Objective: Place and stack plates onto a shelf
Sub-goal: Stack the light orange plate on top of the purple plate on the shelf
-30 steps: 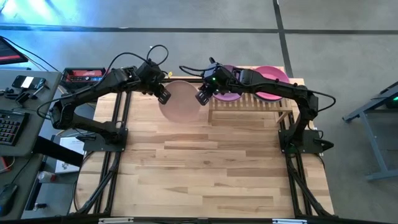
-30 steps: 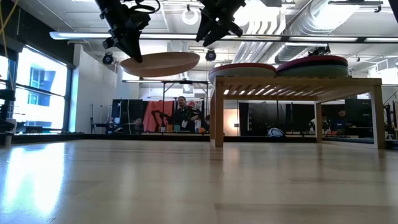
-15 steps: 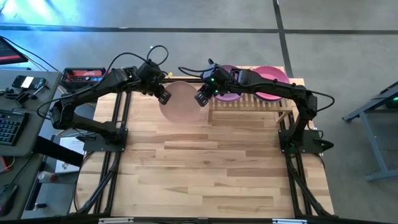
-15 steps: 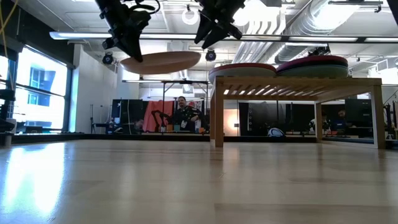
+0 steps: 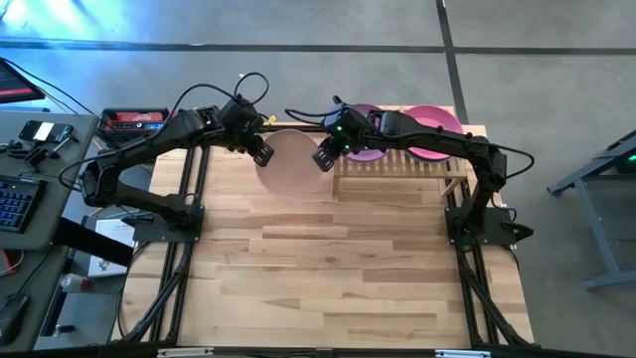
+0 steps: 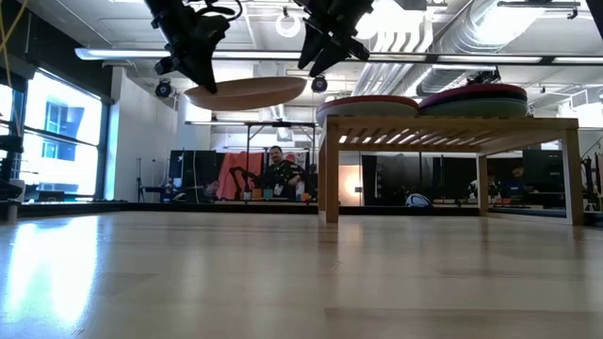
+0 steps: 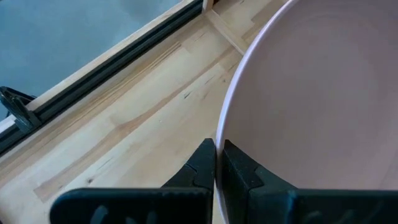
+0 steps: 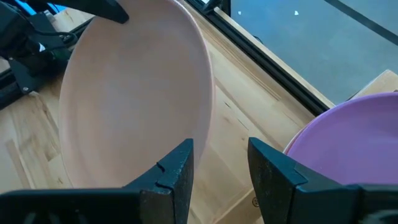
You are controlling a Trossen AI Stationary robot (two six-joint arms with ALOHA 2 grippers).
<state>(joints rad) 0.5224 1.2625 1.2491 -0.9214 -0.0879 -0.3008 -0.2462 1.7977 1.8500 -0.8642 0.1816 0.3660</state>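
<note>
A peach plate [image 5: 290,162] hangs in the air at the table's far side, just left of the bamboo shelf [image 5: 397,165]. My left gripper [image 5: 260,155] is shut on the plate's left rim. My right gripper [image 5: 323,159] stands open at the plate's right rim; in the right wrist view the peach plate [image 8: 130,93] lies just beyond its spread fingers [image 8: 180,171], and I cannot tell whether they touch it. A purple plate [image 5: 364,149] and a magenta plate [image 5: 433,134] top two stacks that rest flat on the shelf. My left gripper pinches the peach plate's rim [image 7: 219,134] between its two fingers, on the plate's left side. The fingers come slanting down from the table's left. The plate [image 6: 247,92] is lifted clear, nearly level, at about the height of the shelf's top.
The shelf [image 6: 452,122] stands on short legs at the far right of the tabletop [image 5: 328,259]. A side desk with a keyboard and gear [image 5: 40,149] lies beyond the left edge. People [image 6: 276,171] are in the room behind.
</note>
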